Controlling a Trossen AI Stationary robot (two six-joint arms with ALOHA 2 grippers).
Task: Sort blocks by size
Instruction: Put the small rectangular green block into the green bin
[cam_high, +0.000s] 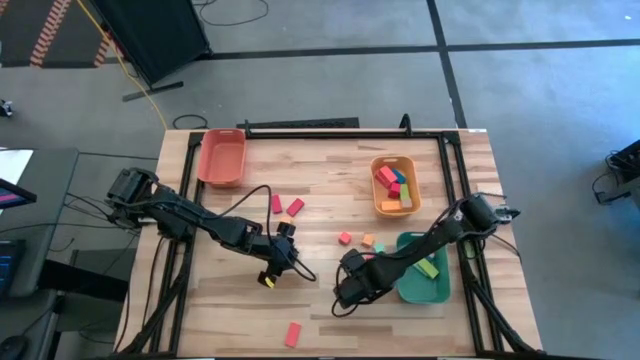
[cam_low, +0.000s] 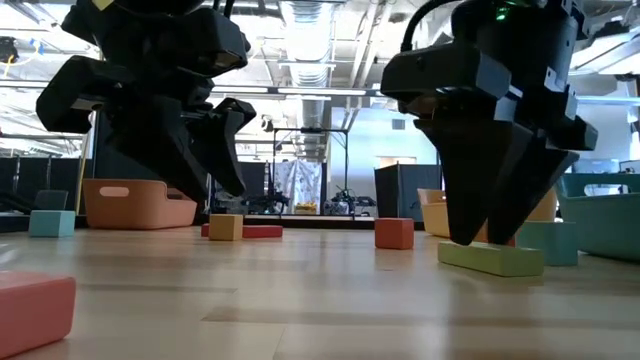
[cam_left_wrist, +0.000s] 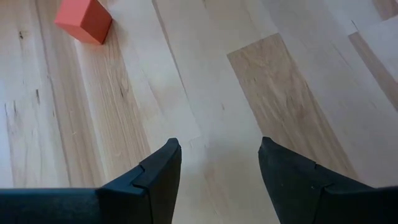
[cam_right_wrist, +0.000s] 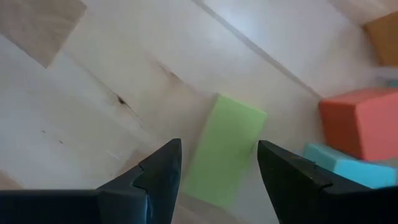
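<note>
A light green bar block (cam_right_wrist: 224, 152) lies flat on the wooden table between the open fingers of my right gripper (cam_right_wrist: 217, 180); it shows under that gripper (cam_low: 485, 240) in the low view (cam_low: 490, 259). The gripper (cam_high: 345, 290) hides it from above. A red block (cam_right_wrist: 364, 121), a teal block (cam_right_wrist: 339, 165) and an orange block (cam_right_wrist: 382, 37) lie just beyond it. My left gripper (cam_high: 275, 270) is open and empty over bare wood (cam_left_wrist: 217, 162), with a red block (cam_left_wrist: 84, 22) ahead of it.
A red-orange tray (cam_high: 222, 157) stands at the far left. An orange tray (cam_high: 378, 205) with several blocks is at the far right, and a green tray (cam_high: 410, 285) with a green block at the near right. Loose red blocks (cam_high: 295, 207) (cam_high: 292, 333) lie mid-table and near the front edge.
</note>
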